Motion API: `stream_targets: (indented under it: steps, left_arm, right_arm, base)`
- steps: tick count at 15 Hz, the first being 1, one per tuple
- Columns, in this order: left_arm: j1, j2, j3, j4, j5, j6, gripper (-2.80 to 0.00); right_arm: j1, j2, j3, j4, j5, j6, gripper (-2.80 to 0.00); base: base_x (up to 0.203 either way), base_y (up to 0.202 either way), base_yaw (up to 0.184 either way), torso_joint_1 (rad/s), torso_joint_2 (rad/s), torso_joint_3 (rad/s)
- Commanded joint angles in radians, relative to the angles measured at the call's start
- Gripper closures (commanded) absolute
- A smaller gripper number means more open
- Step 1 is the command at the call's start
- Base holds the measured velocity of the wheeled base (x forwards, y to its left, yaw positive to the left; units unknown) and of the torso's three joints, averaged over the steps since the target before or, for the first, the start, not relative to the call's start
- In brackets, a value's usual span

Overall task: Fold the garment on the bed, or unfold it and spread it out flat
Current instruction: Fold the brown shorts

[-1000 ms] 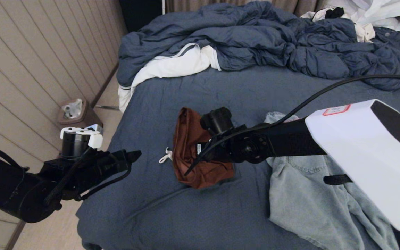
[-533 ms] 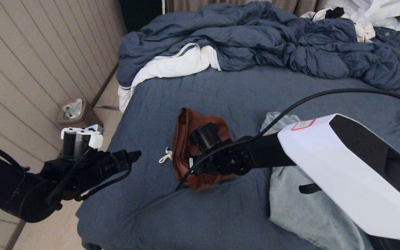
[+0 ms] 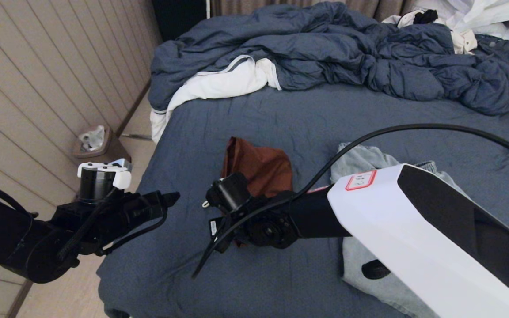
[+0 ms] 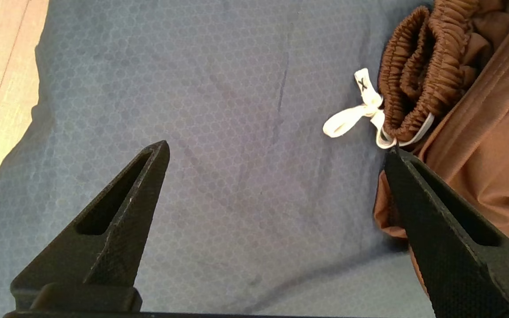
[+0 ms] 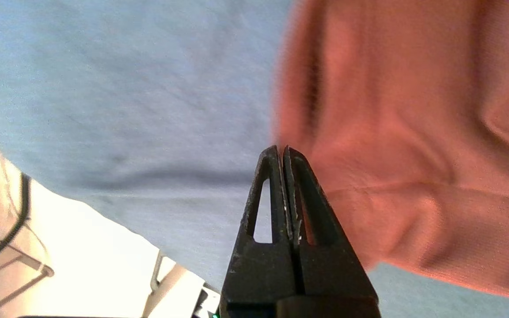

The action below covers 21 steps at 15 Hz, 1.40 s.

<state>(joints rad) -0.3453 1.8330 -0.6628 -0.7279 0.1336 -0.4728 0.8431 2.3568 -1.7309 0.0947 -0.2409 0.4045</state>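
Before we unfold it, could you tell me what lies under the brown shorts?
The brown shorts lie on the bed's blue sheet; whatever lies beneath their bunched folds is hidden.

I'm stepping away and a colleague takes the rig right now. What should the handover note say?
Left gripper: open, empty, hovering over the sheet at the bed's left edge, beside the shorts' waistband.
Right gripper: shut, at the edge of the brown shorts; whether it pinches fabric cannot be told.
Brown shorts: bunched mid-bed, white drawstring lying out on the sheet.
Light denim garment: crumpled to the right of the shorts, partly under the right arm.
Done: nothing is flat or folded.
Left: spread or fold the shorts.
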Motion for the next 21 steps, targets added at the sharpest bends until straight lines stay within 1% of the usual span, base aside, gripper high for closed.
stream_targets:
  steps: [1, 3, 6, 7, 8, 11, 18, 21]
  left_arm:
    - [0.000, 0.000, 0.000, -0.005, 0.001, -0.003, -2.80]
    - [0.000, 0.000, 0.000, -0.005, 0.001, -0.003, -2.80]
    - [0.000, 0.000, 0.000, -0.005, 0.001, -0.004, -2.80]
    - [0.000, 0.000, 0.000, -0.005, 0.001, -0.004, -2.80]
    - [0.000, 0.002, 0.000, -0.005, 0.001, -0.004, -2.80]
    - [0.000, 0.003, 0.000, -0.005, 0.001, -0.003, -2.80]
    - [-0.020, 0.023, 0.005, -0.005, 0.003, -0.005, -2.80]
    - [-0.021, 0.023, 0.006, -0.007, 0.004, -0.006, -2.80]
  right_arm:
    - [0.005, 0.012, -0.046, 0.000, -0.002, 0.004, 0.00]
    - [-0.010, 0.006, -0.071, -0.002, -0.007, 0.007, 0.00]
    - [-0.082, 0.021, -0.161, -0.003, -0.079, 0.004, 0.00]
    - [-0.112, 0.033, -0.191, -0.002, -0.089, 0.002, 0.00]
    - [-0.131, 0.039, -0.207, -0.001, -0.092, -0.001, 0.00]
    - [-0.151, 0.039, -0.220, -0.021, -0.086, -0.005, 0.00]
    - [-0.144, 0.086, -0.223, -0.270, -0.098, -0.018, 0.00]
    - [-0.146, 0.153, -0.229, -0.348, -0.098, -0.058, 0.00]
  base:
    - [0.000, 0.000, 0.000, 0.000, 0.00, 0.000]
    - [0.000, 0.000, 0.000, 0.000, 0.00, 0.000]
    - [0.000, 0.000, 0.000, 0.000, 0.00, 0.000]
    - [0.000, 0.000, 0.000, 0.000, 0.00, 0.000]
    - [0.000, 0.000, 0.000, 0.000, 0.00, 0.000]
    - [0.000, 0.000, 0.000, 0.000, 0.00, 0.000]
    - [0.000, 0.000, 0.000, 0.000, 0.00, 0.000]
    - [0.000, 0.000, 0.000, 0.000, 0.00, 0.000]
